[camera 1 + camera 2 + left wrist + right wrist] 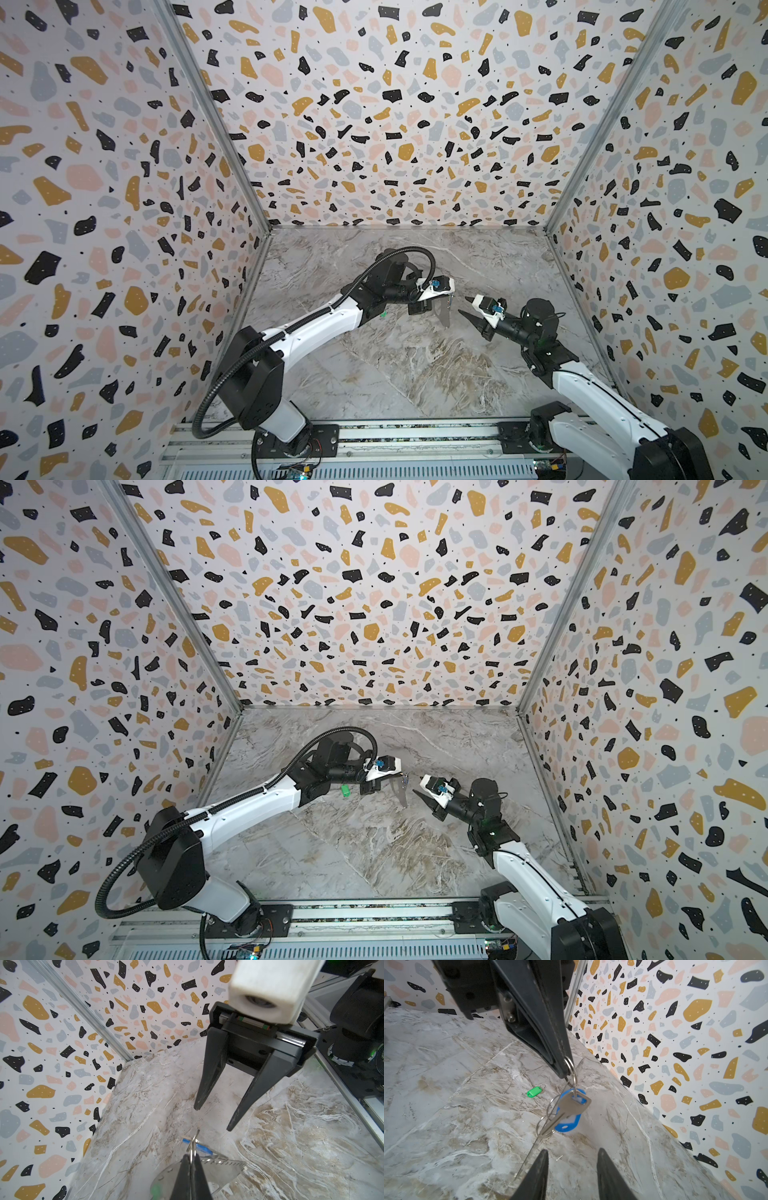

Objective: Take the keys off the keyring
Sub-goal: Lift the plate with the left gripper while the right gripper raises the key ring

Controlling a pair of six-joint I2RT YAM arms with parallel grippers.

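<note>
While the right gripper [572, 1176] hangs spread and empty at the lower edge, the left gripper [564, 1071] pinches a wire ring [573, 1073] mid-frame, blue tag [572, 1121] dangling beneath; farther left, the green tag [534, 1091] lies freed. Likely next: work blue off.

Pretty sure I'm driving a rig in lab test cell here, purpose-built booth. Three walls [395, 104] covered in terrazzo-print sheet, joined by bare aluminium corner posts [203, 96]. Counter [395, 374] is marble-look surface. Left arm [316, 328] and right arm [590, 386] both mounted on slotted aluminium rail [415, 446] along front edge. Exposed circuit board [297, 471] below it, corrugated cable hose [208, 407] looping off left arm.
</note>
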